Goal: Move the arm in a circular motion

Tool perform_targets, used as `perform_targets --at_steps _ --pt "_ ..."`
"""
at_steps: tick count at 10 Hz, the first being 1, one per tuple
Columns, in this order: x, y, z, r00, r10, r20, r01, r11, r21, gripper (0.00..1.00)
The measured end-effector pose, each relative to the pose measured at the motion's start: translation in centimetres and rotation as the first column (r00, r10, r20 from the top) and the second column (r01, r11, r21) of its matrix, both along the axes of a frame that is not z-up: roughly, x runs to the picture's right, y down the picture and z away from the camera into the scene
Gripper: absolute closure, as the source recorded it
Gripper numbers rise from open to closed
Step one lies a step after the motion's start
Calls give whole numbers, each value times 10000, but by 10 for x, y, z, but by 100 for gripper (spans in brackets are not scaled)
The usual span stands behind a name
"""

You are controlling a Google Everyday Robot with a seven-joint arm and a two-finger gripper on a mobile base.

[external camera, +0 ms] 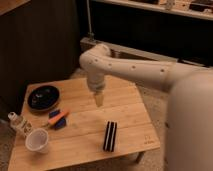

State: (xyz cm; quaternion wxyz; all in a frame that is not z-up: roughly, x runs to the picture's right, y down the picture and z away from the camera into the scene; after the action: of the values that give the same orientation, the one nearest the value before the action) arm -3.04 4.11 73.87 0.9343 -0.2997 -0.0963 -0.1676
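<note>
The arm is a thick cream-white tube with small dark screw holes, reaching in from the lower right and bending at a rounded elbow over the back of the wooden table. From that elbow a short segment drops down to the gripper, a small beige tip hanging well above the table's middle. It holds nothing that I can make out.
On the table lie a black plate at the left, an orange and blue item, a white cup, a small white bottle at the left edge, and a black striped block near the front. Dark shelving stands behind.
</note>
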Motion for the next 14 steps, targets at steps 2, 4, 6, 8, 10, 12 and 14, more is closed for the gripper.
perform_targets --at_steps 2,4,6,8,10,12,14 --pt "38 17 -16 9966 664 -489 -663 9978 54 35" --pt "78 50 -41 9849 1410 -1002 -1417 9899 -4 35" --pt "101 81 -58 9841 1478 -981 -1510 9882 -256 35" --pt "107 105 -62 9916 1128 -633 -1170 9908 -681 35" --pt "92 118 -61 9978 659 -50 -661 9928 -997 35" --pt "56 122 -53 9977 43 671 43 9917 -1284 35" --pt "4 120 -43 9875 -640 1438 856 9851 -1491 35"
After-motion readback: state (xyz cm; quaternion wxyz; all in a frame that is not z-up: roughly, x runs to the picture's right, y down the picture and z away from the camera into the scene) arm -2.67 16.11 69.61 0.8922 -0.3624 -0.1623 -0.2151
